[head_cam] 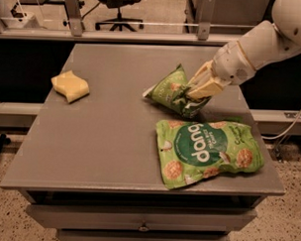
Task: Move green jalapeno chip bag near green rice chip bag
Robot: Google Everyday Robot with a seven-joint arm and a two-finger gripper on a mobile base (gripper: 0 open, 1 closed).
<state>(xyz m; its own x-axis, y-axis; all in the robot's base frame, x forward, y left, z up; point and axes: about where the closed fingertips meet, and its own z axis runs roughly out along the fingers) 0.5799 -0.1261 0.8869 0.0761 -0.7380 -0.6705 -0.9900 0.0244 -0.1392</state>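
Observation:
The green jalapeno chip bag (172, 92), small and light green, hangs tilted just above the grey table (105, 141), right of centre. My gripper (201, 90) comes in from the upper right on a white arm and is opening on the bag's right end. The green rice chip bag (209, 150), large and bright green with white "dang" lettering, lies flat at the table's front right. The small bag's lower tip is just above the large bag's far edge.
A yellow sponge (70, 86) lies on the table's left side. The table's front edge has drawers below it. An office chair and table legs stand on the floor behind the table.

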